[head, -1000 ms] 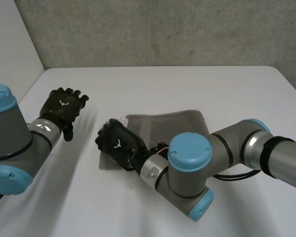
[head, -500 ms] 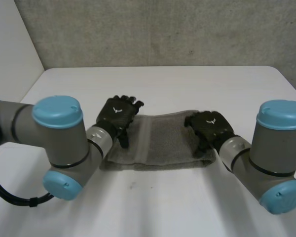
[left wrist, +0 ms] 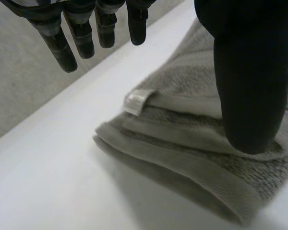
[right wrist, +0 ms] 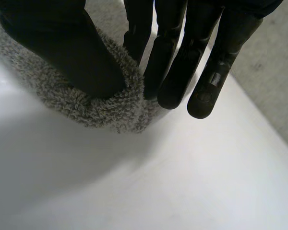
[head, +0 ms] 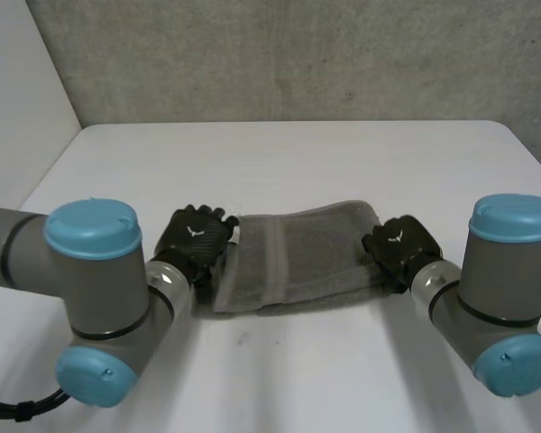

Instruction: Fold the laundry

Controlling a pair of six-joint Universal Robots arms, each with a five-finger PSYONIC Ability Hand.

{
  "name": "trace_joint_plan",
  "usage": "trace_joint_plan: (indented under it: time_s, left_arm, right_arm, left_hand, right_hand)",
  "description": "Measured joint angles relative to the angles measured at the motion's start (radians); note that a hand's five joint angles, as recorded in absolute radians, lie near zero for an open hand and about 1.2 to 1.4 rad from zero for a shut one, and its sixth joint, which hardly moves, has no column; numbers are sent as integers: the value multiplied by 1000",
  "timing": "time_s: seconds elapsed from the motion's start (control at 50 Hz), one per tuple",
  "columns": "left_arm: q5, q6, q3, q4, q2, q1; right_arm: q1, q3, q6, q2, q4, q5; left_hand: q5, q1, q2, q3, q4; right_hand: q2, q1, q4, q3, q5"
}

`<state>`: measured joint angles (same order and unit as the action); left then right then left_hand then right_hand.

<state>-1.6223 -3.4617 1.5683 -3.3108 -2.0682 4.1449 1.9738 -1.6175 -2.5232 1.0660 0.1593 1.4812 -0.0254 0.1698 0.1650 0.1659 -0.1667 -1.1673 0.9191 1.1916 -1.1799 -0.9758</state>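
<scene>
A grey folded towel (head: 298, 257) lies across the middle of the white table (head: 279, 162). My left hand (head: 191, 239) is at the towel's left end. In the left wrist view its thumb (left wrist: 249, 72) rests on the towel (left wrist: 182, 143) near a small white label (left wrist: 137, 99), while its straight fingers (left wrist: 81, 33) hover clear of the cloth. My right hand (head: 398, 242) is at the towel's right end. There its thumb (right wrist: 62, 43) and fingers (right wrist: 173, 62) pinch the fluffy edge of the towel (right wrist: 105, 110).
A grey wall (head: 298, 54) stands behind the table's far edge. Both arms, with their blue caps (head: 90, 230) (head: 514, 221), reach in low over the table's near part on either side of the towel.
The right hand has swung from the towel's left end to its right end and closed on the edge. The left hand came in to the left end.
</scene>
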Motion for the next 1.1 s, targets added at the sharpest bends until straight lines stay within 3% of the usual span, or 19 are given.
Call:
trace_joint_plan:
  time_s: [0.1, 0.2, 0.34, 0.46, 0.54, 0.56, 0.58, 0.62, 0.72, 0.82, 0.98, 1.1]
  left_arm:
    - [-1, 6, 34, 0, 86, 20]
    - [-8, 8, 68, 1, 178, 87]
    - [-10, 22, 104, 1, 275, 189]
    - [1, 92, 115, 0, 298, 232]
    - [16, 146, 106, -1, 293, 234]
    - [20, 153, 104, -1, 291, 233]
    - [26, 162, 98, -3, 287, 231]
    - [44, 181, 81, -5, 270, 224]
    - [85, 222, 14, -3, 207, 172]
    - [101, 274, -58, 14, 134, 101]
    - [54, 332, -149, 106, -13, 23]
    - [-62, 316, -183, 180, -121, 1]
  right_arm:
    - [34, 76, 108, 12, 4, 8]
    - [176, 185, 158, -3, 22, -9]
    - [406, 263, 169, -119, 89, -155]
    - [469, 273, 154, -190, 113, -246]
    - [433, 284, 61, -157, 115, -250]
    - [419, 285, 35, -146, 115, -246]
    - [404, 285, 4, -133, 114, -242]
    - [338, 281, -138, -76, 109, -214]
    - [209, 260, -460, 22, 73, -162]
    - [126, 272, -648, 34, -24, -152]
    - [99, 432, -665, -129, -249, -188]
    - [120, 590, -547, -307, -392, -218]
  left_hand:
    - [0, 0, 0, 0, 0]
    - [0, 0, 0, 0, 0]
    - [0, 0, 0, 0, 0]
    - [0, 0, 0, 0, 0]
    - [0, 0, 1, 0, 0]
    - [0, 0, 2, 0, -2]
    - [0, 0, 2, 0, -2]
    - [0, 3, 3, 0, -2]
    - [0, 4, 6, 0, -3]
    - [0, 13, 20, 19, -16]
    - [-4, 31, 37, 36, -35]
    - [0, 28, 35, 33, -33]
  right_hand:
    - [0, 10, 1, 0, -2]
    - [-4, 18, 1, 0, -6]
    - [-4, 18, 1, -1, -10]
    - [32, 15, -38, 34, 16]
    - [409, -269, -425, 416, 376]
    - [675, -530, -695, 684, 645]
    - [796, -619, -818, 806, 765]
    - [922, -703, -945, 937, 892]
    - [951, -720, -965, 974, 920]
    - [951, -720, -965, 974, 923]
    - [951, -720, -965, 974, 923]
    - [951, -720, -965, 974, 923]
